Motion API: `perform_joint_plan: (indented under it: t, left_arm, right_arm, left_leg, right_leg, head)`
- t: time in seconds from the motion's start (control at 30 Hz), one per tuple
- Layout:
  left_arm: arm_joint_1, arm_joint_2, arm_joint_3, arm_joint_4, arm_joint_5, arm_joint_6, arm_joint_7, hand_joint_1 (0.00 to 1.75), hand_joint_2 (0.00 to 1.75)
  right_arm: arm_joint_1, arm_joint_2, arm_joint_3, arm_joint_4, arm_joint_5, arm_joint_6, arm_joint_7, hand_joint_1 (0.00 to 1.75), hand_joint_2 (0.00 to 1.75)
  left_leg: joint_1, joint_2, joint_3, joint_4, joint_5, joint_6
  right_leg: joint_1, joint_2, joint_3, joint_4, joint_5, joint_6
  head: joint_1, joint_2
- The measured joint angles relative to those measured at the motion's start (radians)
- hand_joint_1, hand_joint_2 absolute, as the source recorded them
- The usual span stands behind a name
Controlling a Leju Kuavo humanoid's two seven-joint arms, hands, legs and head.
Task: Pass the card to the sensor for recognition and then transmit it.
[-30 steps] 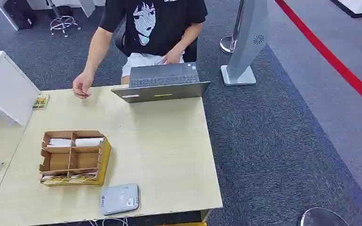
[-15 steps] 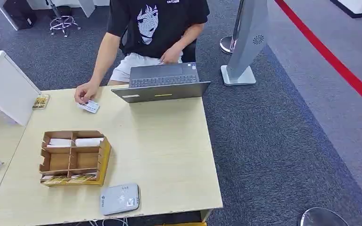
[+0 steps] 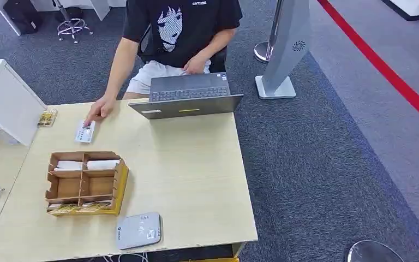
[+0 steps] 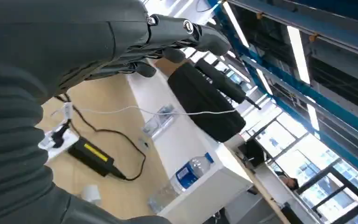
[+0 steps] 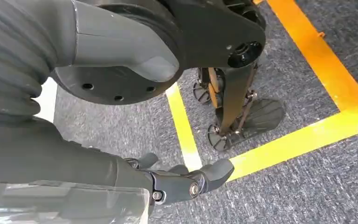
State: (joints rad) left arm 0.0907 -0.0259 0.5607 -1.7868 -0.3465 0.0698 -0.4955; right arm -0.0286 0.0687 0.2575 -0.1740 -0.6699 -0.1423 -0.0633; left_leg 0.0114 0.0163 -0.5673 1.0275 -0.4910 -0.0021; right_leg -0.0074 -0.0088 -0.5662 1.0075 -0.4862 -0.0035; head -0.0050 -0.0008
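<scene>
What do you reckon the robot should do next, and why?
Probably raise its left hand toward the card. A person's hand is touching the card on the table's far left, and the sensor near the robot has nothing on it.

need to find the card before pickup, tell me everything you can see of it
The card is a small, thin, pale rectangle with faint markings, too small to read. It lies flat on the light wooden table, in the far left part, just beyond the cardboard organizer. The person's hand touches its far edge with the fingertips.
</scene>
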Motion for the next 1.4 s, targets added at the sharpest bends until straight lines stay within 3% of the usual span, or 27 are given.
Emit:
perform_joint_plan:
  t: [0.23,0.87,1.27,1.3,1.33,1.4]
  left_arm:
    - [-0.117,0.085,-0.099,0.065,-0.174,0.013,0.061,0.0,1.75]
    - [-0.446,0.309,-0.392,0.356,-0.615,0.058,0.217,0.0,1.75]
    - [-0.625,0.466,-0.551,0.536,-0.908,0.081,0.303,0.0,1.75]
    - [-0.635,0.476,-0.559,0.541,-0.935,0.083,0.311,0.17,1.75]
    - [-0.652,0.484,-0.571,0.555,-0.959,0.085,0.32,1.75,1.75]
    - [-0.686,0.504,-0.6,0.593,-1.006,0.087,0.336,1.75,1.75]
  right_arm:
    - [-0.003,-0.003,0.016,0.001,0.015,0.006,0.007,0.0,1.75]
    - [-0.007,-0.016,0.037,0.001,0.021,0.018,0.013,0.0,1.75]
    - [-0.012,-0.026,0.037,0.002,-0.003,0.036,-0.03,0.0,1.75]
    - [-0.012,-0.026,0.037,0.002,-0.004,0.037,-0.033,0.0,1.75]
    - [-0.012,-0.026,0.037,0.002,-0.006,0.037,-0.037,0.0,1.75]
    - [-0.014,-0.027,0.036,0.002,-0.011,0.042,-0.042,0.0,1.75]
  left_leg:
    - [0.0,0.0,0.0,0.0,0.0,0.0]
    - [0.0,0.001,0.0,0.0,0.001,-0.001]
    - [0.0,0.002,0.0,0.0,0.002,0.0]
    - [0.0,0.003,0.0,0.0,0.002,0.0]
    - [0.0,0.002,0.0,0.0,0.002,0.0]
    - [0.0,0.002,0.0,0.0,0.002,0.0]
  right_leg:
    - [0.0,0.0,0.0,0.0,0.0,0.0]
    - [0.0,0.001,-0.001,0.0,0.002,-0.002]
    - [0.0,0.002,-0.001,0.001,0.002,-0.002]
    - [0.0,0.003,-0.002,0.001,0.002,-0.003]
    - [0.0,0.003,-0.002,0.001,0.002,-0.003]
    - [0.0,0.002,-0.002,0.001,0.002,-0.003]
  head:
    - [0.0,0.0]
    - [0.0,0.0]
    - [0.0,0.0]
    - [-0.001,0.0]
    - [0.0,0.0]
    - [0.0,0.0]
